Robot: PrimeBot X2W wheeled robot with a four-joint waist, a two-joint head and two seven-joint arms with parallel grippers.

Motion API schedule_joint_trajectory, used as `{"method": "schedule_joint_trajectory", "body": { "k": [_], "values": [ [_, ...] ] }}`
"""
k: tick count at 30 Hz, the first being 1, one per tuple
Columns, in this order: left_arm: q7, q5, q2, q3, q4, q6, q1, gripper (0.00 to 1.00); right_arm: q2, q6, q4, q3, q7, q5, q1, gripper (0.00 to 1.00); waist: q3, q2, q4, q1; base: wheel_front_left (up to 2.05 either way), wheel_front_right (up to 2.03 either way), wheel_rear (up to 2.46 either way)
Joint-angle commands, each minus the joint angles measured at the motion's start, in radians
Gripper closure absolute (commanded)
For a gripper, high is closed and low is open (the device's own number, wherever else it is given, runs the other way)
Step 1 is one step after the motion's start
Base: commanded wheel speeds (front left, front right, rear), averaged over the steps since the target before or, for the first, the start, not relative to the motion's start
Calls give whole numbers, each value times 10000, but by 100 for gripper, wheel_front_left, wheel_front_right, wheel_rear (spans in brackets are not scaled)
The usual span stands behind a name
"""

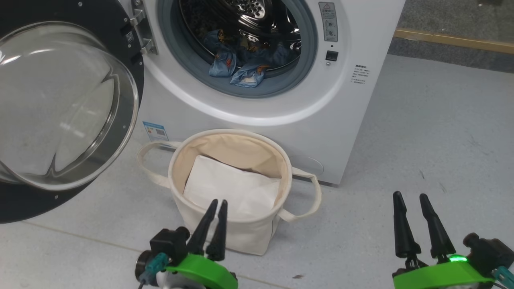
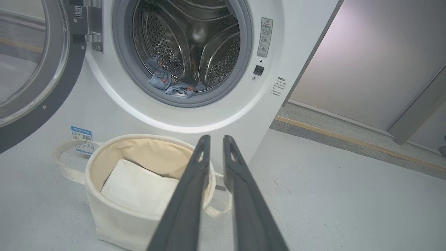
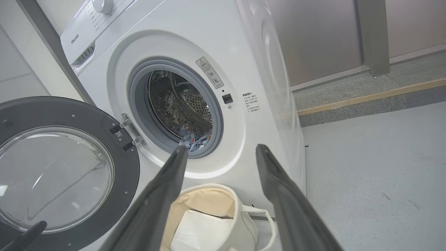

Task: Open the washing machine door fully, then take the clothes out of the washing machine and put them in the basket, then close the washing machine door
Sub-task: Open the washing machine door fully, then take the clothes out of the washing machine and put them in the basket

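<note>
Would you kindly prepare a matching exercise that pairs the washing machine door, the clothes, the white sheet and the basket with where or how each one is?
Things:
1. washing machine door
2. clothes
3. white sheet
4. basket

Places or states:
A. lying inside the basket
B. swung open
C. standing on the floor in front of the washing machine
D. in the drum

Pairs: 1-B, 2-D, 3-A, 4-C.

You've got a pale grey floor (image 1: 433,132) across the right of the head view, scuffed in spots. Tan strip (image 1: 453,40) runs along the upper right, with a darker grey ledge (image 1: 449,16) behind it. Upper right of the left wrist view: plain matte wall (image 2: 366,52), softly lit.
</note>
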Motion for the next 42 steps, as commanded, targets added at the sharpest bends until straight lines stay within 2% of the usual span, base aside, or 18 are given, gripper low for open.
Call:
{"method": "schedule_joint_trajectory", "body": {
  "k": [1, 24, 27, 34, 42],
  "values": [
    [-48, 272, 116, 252, -370, 139, -198, 0, -4, 75, -187, 160, -122, -70, -160, 0, 4, 0, -28, 0, 0, 0, 0],
    [-48, 625, 116, 601, -474, 638, 91, 0, -3, 75, 853, -242, -122, -365, -358, 0, 98, 0, -57, 0, 0, 0, 0],
    [-48, 626, 116, 520, -404, 590, 78, 0, -3, 75, 859, -227, -122, -372, -378, 0, 139, 0, -75, 0, 0, 0, 0],
    [-48, -177, 116, 302, 151, 331, -35, 0, -3, 75, 866, -196, -122, -380, -445, 0, 268, 0, -127, 0, 3, -8, 5],
    [-48, -67, 116, 100, 469, 365, -328, 0, -3, 75, 873, -200, -122, -385, -514, 0, 371, 0, -146, 0, 57, -118, 61]
  ]
}}
